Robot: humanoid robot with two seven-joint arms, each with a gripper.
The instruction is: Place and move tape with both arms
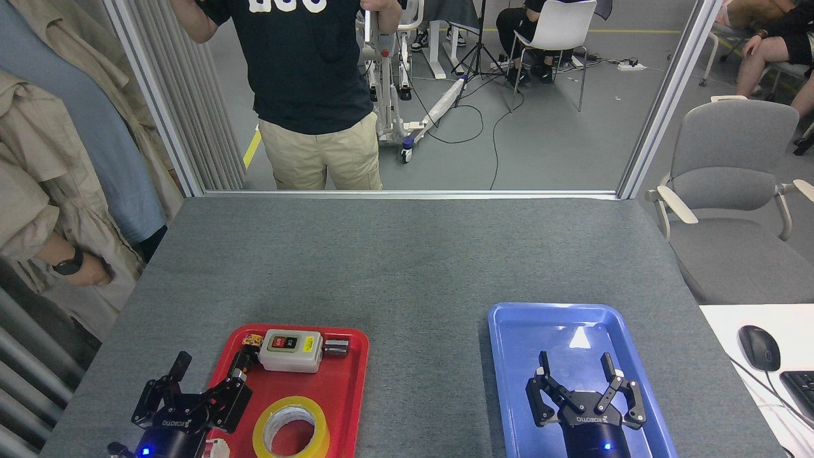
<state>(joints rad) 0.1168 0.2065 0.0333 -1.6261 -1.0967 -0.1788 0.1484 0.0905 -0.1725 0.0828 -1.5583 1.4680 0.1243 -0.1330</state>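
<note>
- A person's hand with a dark wristwatch (68, 263) hangs at the far left, at about 9 o'clock from the table's middle, beside beige and blue coats.
- The left gripper (212, 367) sits low at 7 o'clock, its two black fingers spread apart; one fingertip reaches over the red tray's left edge, the other stays outside it, and nothing is pinched between them.
- The red tray (346, 407) lies on the grey table (407, 254).
- The tape (291, 428) lies flat in the tray's near part, at 3 o'clock from the left gripper's body, just beside it.
- A white switch box (291, 350) rests at the tray's far end, at 12 o'clock from the tape.
- The blue tray (509, 356) lies at 5 o'clock.
- The right gripper (576, 364) hovers over it, fingers spread, holding nothing.
- A person in a dark shirt (299, 57) stands at 12 o'clock beyond the table.
- A grey chair (731, 184) stands at 2 o'clock.
</note>
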